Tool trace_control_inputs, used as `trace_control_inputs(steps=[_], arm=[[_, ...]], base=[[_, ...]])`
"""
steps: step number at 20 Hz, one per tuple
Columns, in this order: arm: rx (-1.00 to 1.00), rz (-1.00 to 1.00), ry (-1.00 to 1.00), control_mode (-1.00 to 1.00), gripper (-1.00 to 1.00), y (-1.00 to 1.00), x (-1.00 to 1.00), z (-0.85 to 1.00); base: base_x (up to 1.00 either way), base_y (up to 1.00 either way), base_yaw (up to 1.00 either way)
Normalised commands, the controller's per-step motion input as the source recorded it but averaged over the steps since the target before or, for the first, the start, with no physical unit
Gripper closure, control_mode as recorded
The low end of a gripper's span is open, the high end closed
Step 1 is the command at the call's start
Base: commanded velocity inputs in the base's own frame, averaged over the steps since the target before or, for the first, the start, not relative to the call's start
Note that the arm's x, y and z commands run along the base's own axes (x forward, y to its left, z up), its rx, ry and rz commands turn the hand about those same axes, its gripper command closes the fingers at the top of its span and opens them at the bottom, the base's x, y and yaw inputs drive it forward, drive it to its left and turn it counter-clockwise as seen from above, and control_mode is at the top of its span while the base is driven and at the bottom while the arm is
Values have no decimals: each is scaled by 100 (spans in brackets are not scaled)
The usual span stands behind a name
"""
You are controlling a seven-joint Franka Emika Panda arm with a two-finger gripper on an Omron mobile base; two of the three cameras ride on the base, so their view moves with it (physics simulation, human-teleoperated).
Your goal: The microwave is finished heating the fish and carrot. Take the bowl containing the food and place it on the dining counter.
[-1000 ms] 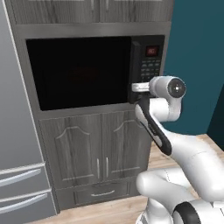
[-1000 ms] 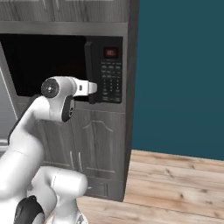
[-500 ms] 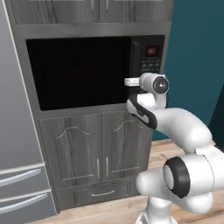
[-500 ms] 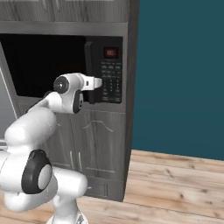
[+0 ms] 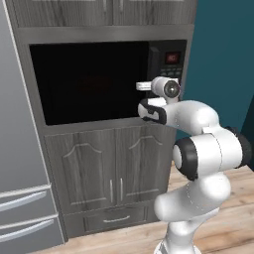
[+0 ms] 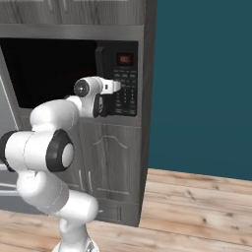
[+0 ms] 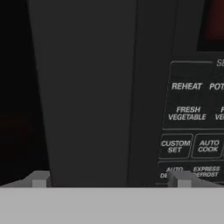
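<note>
Microwave (image 5: 94, 82) shut, black, dark glass door, red display (image 5: 172, 57).

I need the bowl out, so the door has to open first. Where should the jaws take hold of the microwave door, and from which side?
Grip the vertical bar handle on the microwave, straight from the front. It is a tall, narrow bar; the open gripper already straddles it, so closing across its width should hold.

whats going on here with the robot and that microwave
The white robot arm has its claw open right at the vertical bar handle of the large black built-in microwave, the fingertips standing either side of the bar, not closed on it. The door is shut, with the button panel just beside the handle. Nothing is held.
</note>
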Motion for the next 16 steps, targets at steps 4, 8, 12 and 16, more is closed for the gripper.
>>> trace_control_inputs(steps=[4, 8, 12, 16], arm=[[0, 0, 0, -100, -100, 0, 86, 0], [0, 0, 0, -100, 100, 0, 48, 0], [0, 0, 0, -100, 100, 0, 0, 0], [0, 0, 0, -100, 100, 0, -28, 3]], base=[[0, 0, 0], [0, 0, 0], [0, 0, 0], [0, 0, 0]])
